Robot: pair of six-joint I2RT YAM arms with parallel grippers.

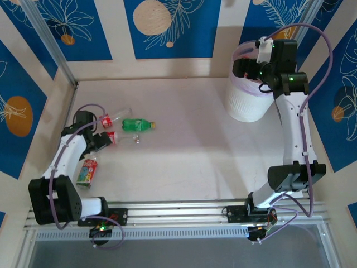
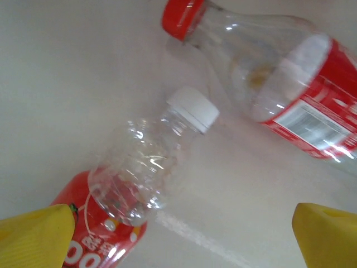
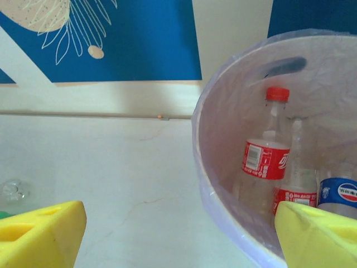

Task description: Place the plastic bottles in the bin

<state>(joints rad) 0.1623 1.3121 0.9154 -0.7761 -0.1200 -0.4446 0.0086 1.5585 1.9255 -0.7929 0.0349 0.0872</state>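
Note:
Several plastic bottles lie at the table's left: a clear one with a red cap and label (image 1: 114,118) (image 2: 279,78), a green one (image 1: 138,125), a small white-capped one with a red label (image 1: 114,137) (image 2: 142,173), and a red-and-green labelled one (image 1: 87,171). My left gripper (image 1: 105,140) (image 2: 184,243) hovers low over the white-capped bottle, open and holding nothing. The bin (image 1: 247,100) (image 3: 223,206) stands at the back right with its lilac liner. Inside it stand red-labelled bottles (image 3: 268,162) and a blue-labelled one (image 3: 340,192). My right gripper (image 1: 248,70) (image 3: 178,240) is open and empty over the bin's left rim.
The clear end of a red-labelled bottle lies just below the green bottle. Blue patterned walls close the table at the back and sides, and a metal post (image 1: 50,44) stands at the back left corner. An aluminium rail (image 1: 178,215) runs along the near edge.

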